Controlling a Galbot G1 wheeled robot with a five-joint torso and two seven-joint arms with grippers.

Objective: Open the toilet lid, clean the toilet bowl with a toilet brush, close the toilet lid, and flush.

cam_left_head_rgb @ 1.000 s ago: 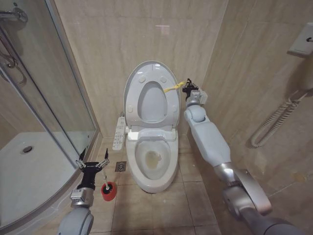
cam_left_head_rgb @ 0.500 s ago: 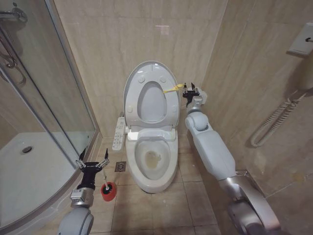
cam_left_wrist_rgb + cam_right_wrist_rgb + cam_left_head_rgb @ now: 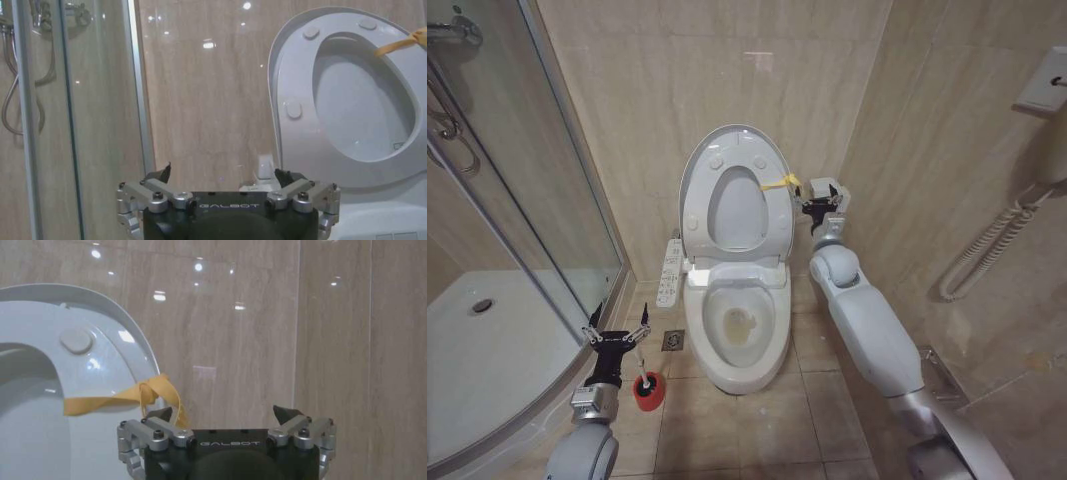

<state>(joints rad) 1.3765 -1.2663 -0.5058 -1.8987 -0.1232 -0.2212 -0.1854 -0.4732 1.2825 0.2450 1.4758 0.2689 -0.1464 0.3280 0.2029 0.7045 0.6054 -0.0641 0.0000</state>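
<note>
From the head camera I see the toilet lid [image 3: 733, 190] standing upright against the far wall, with the ring-shaped seat [image 3: 740, 208] raised against it. The yellow loop [image 3: 779, 183] hangs off the lid's right edge. Below, the toilet bowl [image 3: 742, 330] is uncovered, with yellowish water at its bottom, and the long control panel [image 3: 670, 270] runs along its left side. My right gripper [image 3: 819, 198] is held up just to the right of the loop, fingers spread apart and gripping nothing; its arm reaches in from the near right. My left gripper [image 3: 616, 335] hovers low on the near left, fingers released, directly above the toilet brush [image 3: 648, 384], whose thin white handle rises out of a red cup on the floor tiles. The curved shower tray [image 3: 487, 360] and its glass door [image 3: 517, 170] fill the left side.

From the left wrist camera I see the left gripper [image 3: 220, 176] with its fingers wide and empty, facing the beige wall [image 3: 200, 100]. The raised lid [image 3: 293, 95] and seat [image 3: 363, 107] stand farther off, with a bit of the yellow loop [image 3: 403, 44] at the picture's edge.

From the right wrist camera I see the right gripper [image 3: 227, 415] spread open, holding nothing. The yellow loop [image 3: 130, 396] is tied around the lid's rim [image 3: 100, 340] and droops next to one fingertip; I cannot tell whether it touches it.
</note>
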